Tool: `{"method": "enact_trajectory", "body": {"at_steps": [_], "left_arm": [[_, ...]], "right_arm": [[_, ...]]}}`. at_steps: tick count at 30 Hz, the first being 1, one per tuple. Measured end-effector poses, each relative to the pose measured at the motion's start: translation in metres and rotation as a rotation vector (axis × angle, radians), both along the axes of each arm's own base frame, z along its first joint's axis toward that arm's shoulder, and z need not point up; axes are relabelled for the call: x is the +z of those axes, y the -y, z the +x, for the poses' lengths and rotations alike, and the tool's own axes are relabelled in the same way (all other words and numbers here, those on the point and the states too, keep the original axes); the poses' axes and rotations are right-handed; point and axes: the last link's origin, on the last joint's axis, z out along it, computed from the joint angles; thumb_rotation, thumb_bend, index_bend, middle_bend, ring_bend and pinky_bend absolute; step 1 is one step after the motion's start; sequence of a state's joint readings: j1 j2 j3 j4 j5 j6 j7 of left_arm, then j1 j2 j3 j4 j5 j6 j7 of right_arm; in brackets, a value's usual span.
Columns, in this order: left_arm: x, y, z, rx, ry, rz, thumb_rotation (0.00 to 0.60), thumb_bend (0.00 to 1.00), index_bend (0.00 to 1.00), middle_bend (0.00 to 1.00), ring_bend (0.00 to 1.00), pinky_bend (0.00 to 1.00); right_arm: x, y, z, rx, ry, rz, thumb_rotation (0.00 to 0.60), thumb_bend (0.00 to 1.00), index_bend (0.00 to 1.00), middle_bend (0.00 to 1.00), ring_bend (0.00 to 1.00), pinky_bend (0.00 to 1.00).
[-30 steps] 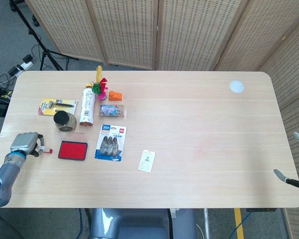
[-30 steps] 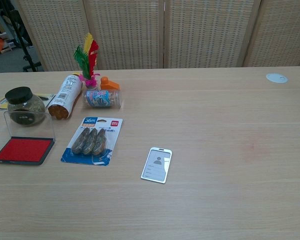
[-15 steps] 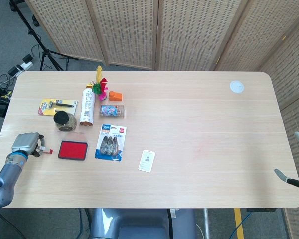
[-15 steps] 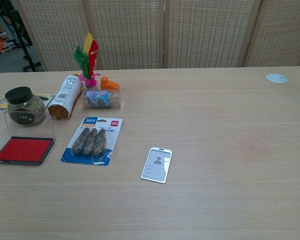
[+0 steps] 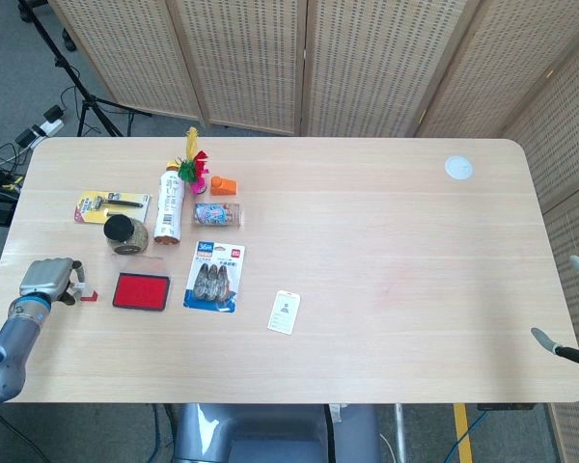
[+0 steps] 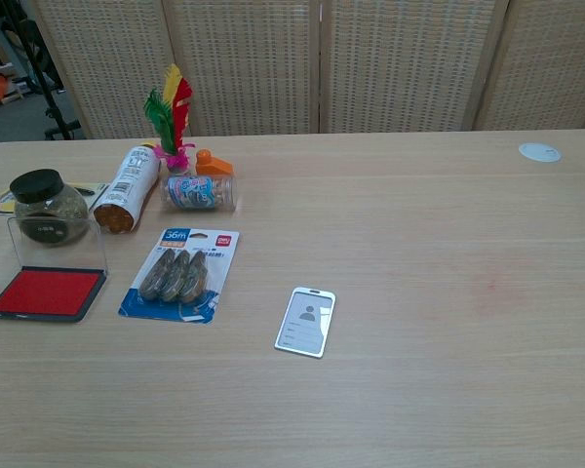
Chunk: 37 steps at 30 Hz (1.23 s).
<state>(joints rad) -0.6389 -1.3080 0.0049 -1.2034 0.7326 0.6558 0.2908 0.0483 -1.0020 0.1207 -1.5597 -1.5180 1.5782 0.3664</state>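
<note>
In the head view my left hand (image 5: 46,279) rests on the table's front-left edge with its fingers curled in. A small red piece (image 5: 88,296) is pinched at its fingertips. Just to its right lies a red ink pad (image 5: 141,291), whose clear lid stands up in the chest view (image 6: 46,292). Only fingertips of my right hand (image 5: 571,313) show, at the far right edge beyond the table's corner; they are spread and hold nothing. Neither hand appears in the chest view.
Behind the ink pad stand a black-lidded jar (image 5: 125,233), a lying bottle (image 5: 168,204), a razor pack (image 5: 112,204) and a feather shuttlecock (image 5: 195,164). A blue tape pack (image 5: 215,277) and a white badge card (image 5: 284,312) lie nearer the middle. A white disc (image 5: 457,167) sits far right.
My left hand has shifted slightly left and toward the front edge, and the small red piece moved with it. Nothing else on the table has moved.
</note>
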Motion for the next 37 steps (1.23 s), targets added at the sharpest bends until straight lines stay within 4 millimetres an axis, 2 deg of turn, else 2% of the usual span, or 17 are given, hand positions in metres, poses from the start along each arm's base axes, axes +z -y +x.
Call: {"method": "enact_trajectory", "body": {"at_steps": [15,18,20,23,24,25,26,28,30,33,37], "left_arm": [[0.009,0.010,0.010,-0.033,0.014,-0.019,0.600,0.32,0.40,0.99,0.98,0.90],[0.017,0.010,0.014,-0.048,0.032,0.011,0.600,0.31,0.38,0.91,0.94,0.89],[0.022,0.011,0.018,-0.058,0.058,0.037,0.600,0.29,0.35,0.80,0.83,0.86],[0.033,0.013,0.026,-0.089,0.110,0.085,0.600,0.25,0.21,0.40,0.48,0.71],[0.038,0.015,0.030,-0.108,0.134,0.109,0.600,0.24,0.15,0.23,0.32,0.60],[0.043,0.017,0.032,-0.125,0.154,0.130,0.600,0.22,0.09,0.10,0.19,0.46],[0.049,0.020,0.035,-0.144,0.176,0.152,0.600,0.20,0.05,0.04,0.12,0.36],[0.061,0.027,0.040,-0.200,0.223,0.207,0.600,0.14,0.00,0.00,0.01,0.15],[0.072,0.035,0.044,-0.261,0.258,0.259,0.600,0.09,0.00,0.00,0.00,0.05],[0.084,0.048,0.044,-0.316,0.286,0.358,0.600,0.05,0.00,0.00,0.00,0.00],[0.091,0.074,0.033,-0.331,0.292,0.494,0.600,0.05,0.00,0.00,0.00,0.00]], "right_arm": [[0.001,-0.001,0.000,0.003,0.002,-0.001,0.600,0.00,0.00,0.00,0.00,0.00],[0.001,-0.001,0.001,0.005,0.002,-0.003,0.600,0.00,0.00,0.00,0.00,0.00],[0.001,-0.001,0.001,0.006,0.001,-0.004,0.600,0.00,0.00,0.00,0.00,0.00],[0.002,-0.001,0.001,0.006,-0.003,-0.008,0.600,0.00,0.00,0.00,0.00,0.00],[0.002,-0.002,0.001,0.008,-0.006,-0.010,0.600,0.00,0.00,0.00,0.00,0.00],[0.002,-0.002,0.002,0.010,-0.009,-0.012,0.600,0.00,0.00,0.00,0.00,0.00],[0.001,-0.002,0.002,0.011,-0.011,-0.013,0.600,0.00,0.00,0.00,0.00,0.00],[0.001,-0.003,0.003,0.014,-0.012,-0.015,0.600,0.00,0.00,0.00,0.00,0.00],[0.001,-0.003,0.003,0.014,-0.014,-0.016,0.600,0.00,0.00,0.00,0.00,0.00],[0.002,-0.003,0.003,0.014,-0.028,-0.026,0.600,0.00,0.00,0.00,0.00,0.00],[0.001,-0.003,0.004,0.017,-0.060,-0.046,0.600,0.00,0.00,0.00,0.00,0.00]]}}
